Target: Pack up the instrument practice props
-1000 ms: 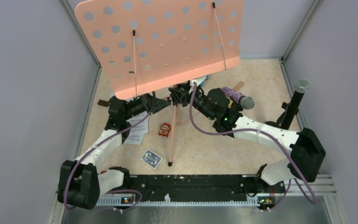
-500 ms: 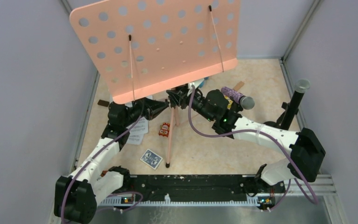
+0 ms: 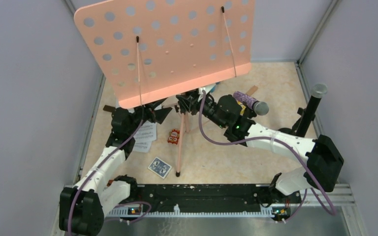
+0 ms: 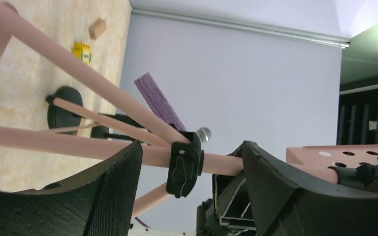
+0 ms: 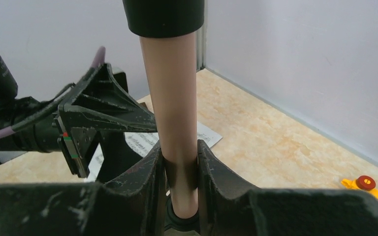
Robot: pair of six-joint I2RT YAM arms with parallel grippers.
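The salmon-pink perforated music rack (image 3: 167,44) stands tilted over the back of the floor on its tripod legs (image 3: 179,147). My right gripper (image 3: 196,105) is shut on the rack's pink pole (image 5: 177,118), just above its black collar. My left gripper (image 3: 163,112) stands open, its jaws apart on either side of the pole's black clamp (image 4: 184,167) without touching it. White sheet-music pages (image 3: 145,137) lie under the left arm. A purple-glitter microphone (image 3: 248,102) lies behind the right wrist. The black grey-headed microphone (image 3: 315,103) stands upright in a holder at the right.
A blue playing-card pack (image 3: 159,167) and a small red toy (image 3: 173,136) lie near the front tripod leg. A wooden block (image 4: 97,28) and a yellow toy (image 4: 81,51) sit further back. Grey walls close in on the left, right and back.
My left gripper has opened, let go of the black clamp knob on the pole and drawn back a little to the left. The rack plate tipped slightly leftward a moment earlier. The right gripper keeps its hold.
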